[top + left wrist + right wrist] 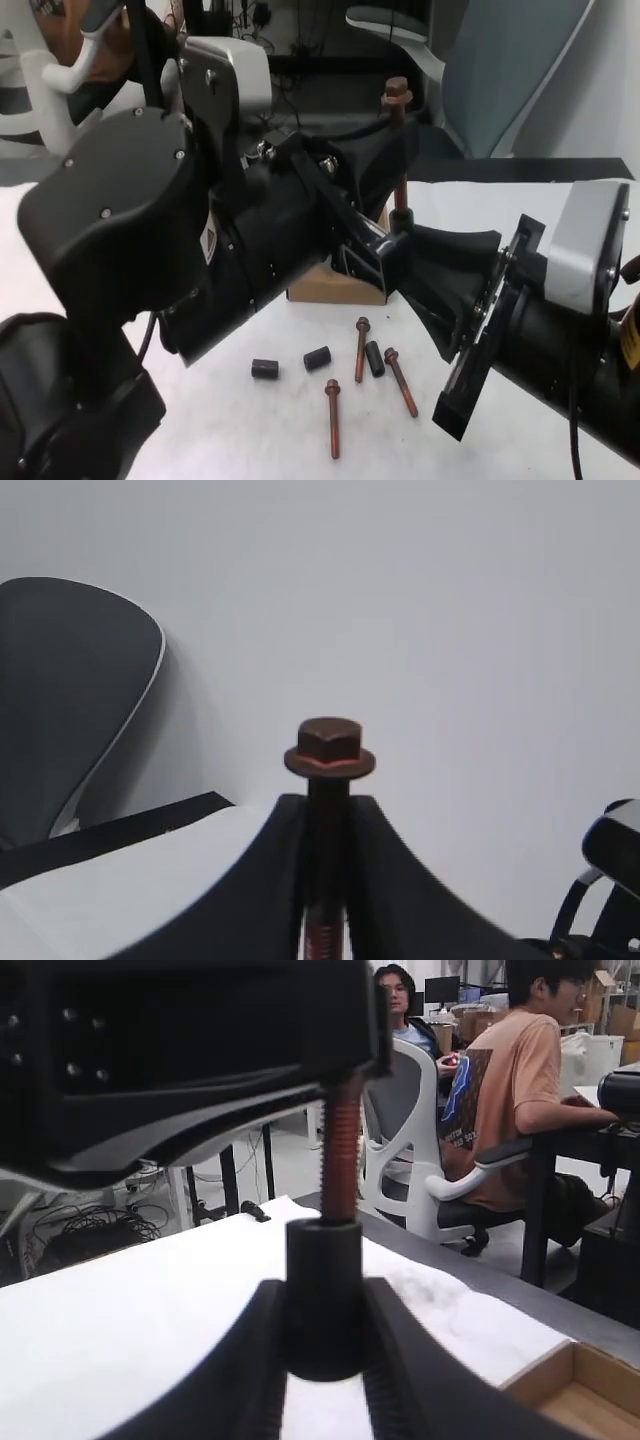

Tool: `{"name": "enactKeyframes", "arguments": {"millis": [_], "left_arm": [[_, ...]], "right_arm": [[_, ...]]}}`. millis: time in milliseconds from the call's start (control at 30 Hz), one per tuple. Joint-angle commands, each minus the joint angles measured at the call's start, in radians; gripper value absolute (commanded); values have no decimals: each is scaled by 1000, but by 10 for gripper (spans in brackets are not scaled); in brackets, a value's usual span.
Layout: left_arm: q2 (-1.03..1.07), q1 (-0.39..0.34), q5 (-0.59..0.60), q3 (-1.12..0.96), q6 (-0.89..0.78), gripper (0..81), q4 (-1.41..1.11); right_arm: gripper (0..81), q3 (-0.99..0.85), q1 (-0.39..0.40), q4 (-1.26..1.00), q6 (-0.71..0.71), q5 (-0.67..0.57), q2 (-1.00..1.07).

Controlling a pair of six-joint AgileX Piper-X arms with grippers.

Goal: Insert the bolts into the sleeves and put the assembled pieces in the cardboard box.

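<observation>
The bolt point(328, 748) stands vertical, head up, pinched by the left gripper point(327, 815); its threaded end enters the sleeve point(322, 1305) clamped in the right gripper point(322, 1310), both aloft near the cardboard box point(325, 288), open bench point(230, 430) around.

High view: rearward, facing forward and down. Wrist views: close-range, sighting along own fingers point(250, 900); all share the bolt point(329, 750) between left fingers.

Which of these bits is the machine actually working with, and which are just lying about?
Job: bolt in the left tool; sleeve in the right tool; three loose bolts; three loose sleeves; cardboard box.
Lying about: grey chair; white-framed chair; cables.
</observation>
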Motion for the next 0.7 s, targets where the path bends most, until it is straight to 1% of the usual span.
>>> {"name": "enactKeyframes", "arguments": {"millis": [0, 100, 167, 333, 533, 567, 600, 667], "left_arm": [[0, -4, 4, -1, 7, 18, -8], [0, -4, 4, -1, 7, 18, 14], [0, -4, 30, -1, 7, 18, 14], [0, -7, 93, -1, -20, 18, 14], [0, -7, 93, 1, -20, 18, 14], [0, -7, 96, 2, -20, 0, 14], [0, -7, 106, 1, -18, 48, 14], [0, -7, 125, 1, -15, 216, 14]], "right_arm": [[6, -3, 1, -34, 7, -11, -3], [6, -3, 1, -46, 7, -11, -3], [6, -3, 1, -54, 7, -10, -3], [6, -3, -1, -55, 7, 56, -3], [6, -15, -1, -57, 7, 56, -3], [6, -20, -1, -57, 7, 56, -3], [6, -23, -1, -55, 14, 56, -3], [6, -30, -1, -55, 33, 60, -3]]}}
